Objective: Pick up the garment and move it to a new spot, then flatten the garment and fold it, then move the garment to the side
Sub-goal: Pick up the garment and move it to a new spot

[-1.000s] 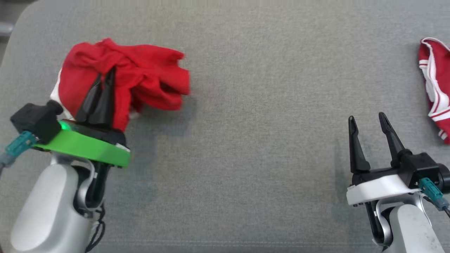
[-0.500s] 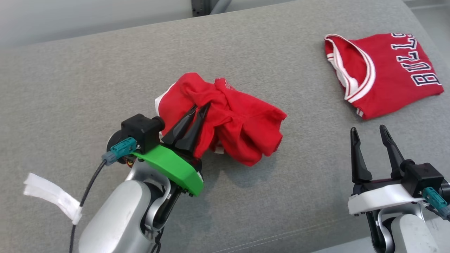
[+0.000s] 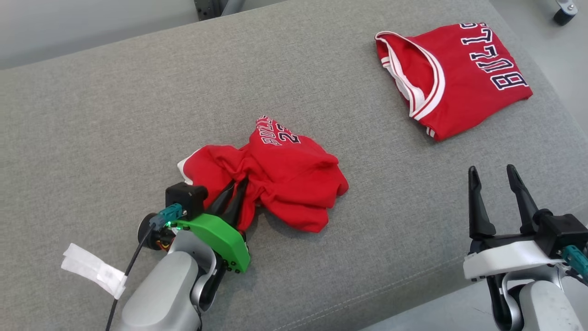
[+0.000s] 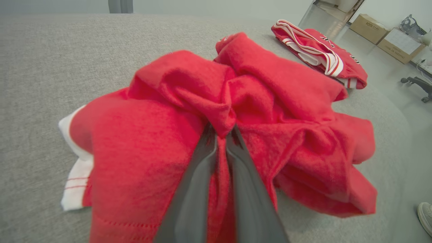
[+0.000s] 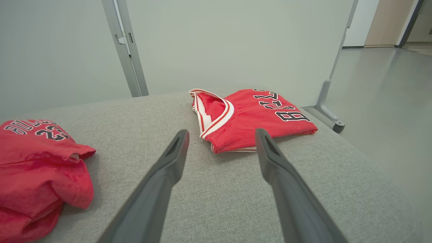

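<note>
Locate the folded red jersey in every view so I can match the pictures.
Head view: folded jersey at the upper right.
Left wrist view: folded jersey at the upper right, beyond the crumpled garment.
Right wrist view: folded jersey at centre, just past the open right gripper.
Shared landmark: the crumpled garment lies to its left in all three.

A broad padded surface covered in grey woven fabric (image 3: pixel 138 92), rounded at its corners and stitched along its near edge, stands on a smooth, pale grey floor (image 5: pixel 388 101) that catches a soft, even light. Behind it rise plain pale grey-green partition panels (image 5: pixel 236 40) joined by a grey metal post (image 5: pixel 126 50), with one panel resting on a grey wheeled foot (image 5: pixel 329 116). Two brown cardboard boxes (image 4: pixel 368 28) sit on the floor beyond the far corner, and a beige doorway (image 5: pixel 384 23) opens at the back.
</note>
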